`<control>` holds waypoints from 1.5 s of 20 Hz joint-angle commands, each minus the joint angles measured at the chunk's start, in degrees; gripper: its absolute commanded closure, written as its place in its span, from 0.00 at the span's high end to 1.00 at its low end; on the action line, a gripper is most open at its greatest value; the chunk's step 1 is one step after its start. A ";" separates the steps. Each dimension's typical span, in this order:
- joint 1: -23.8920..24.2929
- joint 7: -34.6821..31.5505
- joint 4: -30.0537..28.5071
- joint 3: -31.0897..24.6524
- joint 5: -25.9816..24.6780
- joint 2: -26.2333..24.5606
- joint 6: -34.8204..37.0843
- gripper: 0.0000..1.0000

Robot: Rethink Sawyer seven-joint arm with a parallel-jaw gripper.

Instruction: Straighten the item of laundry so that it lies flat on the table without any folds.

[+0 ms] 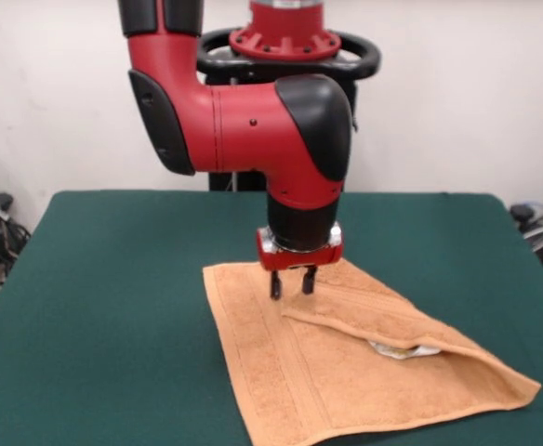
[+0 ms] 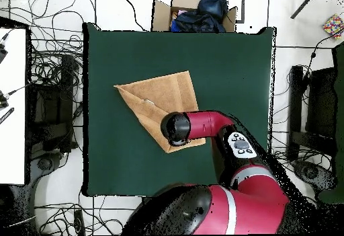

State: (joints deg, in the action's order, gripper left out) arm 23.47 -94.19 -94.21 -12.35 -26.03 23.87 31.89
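Front view
Washcloth (image 1: 346,372): lies on the green table (image 1: 104,297), one corner folded over itself, white tag peeking from under the fold.
Gripper (image 1: 292,285): fingers a narrow gap apart, holding nothing, tips over the washcloth, by the folded corner's tip.

Overhead view
Washcloth (image 2: 158,99): near the table's (image 2: 235,65) middle, partly hidden by the arm.
Gripper: hidden beneath the arm's wrist (image 2: 176,128).

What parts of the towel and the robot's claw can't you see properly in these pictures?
- Front view: the washcloth's near corner is cut off by the bottom edge.
- Front view: the folded flap covers most of a small white thing; too little shows to identify it.
- Overhead view: the arm's wrist hides the gripper and the cloth beneath it.
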 commanded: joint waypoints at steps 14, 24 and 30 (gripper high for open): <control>0.77 5.22 3.46 -3.35 -4.62 -1.88 0.23 0.00; 0.06 4.23 0.42 -2.85 -3.42 2.22 2.52 0.00; -0.48 3.47 -1.92 -3.02 -1.92 5.71 4.69 0.00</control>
State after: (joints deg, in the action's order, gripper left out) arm 23.47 -94.19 -94.97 -12.54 -26.11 25.93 31.95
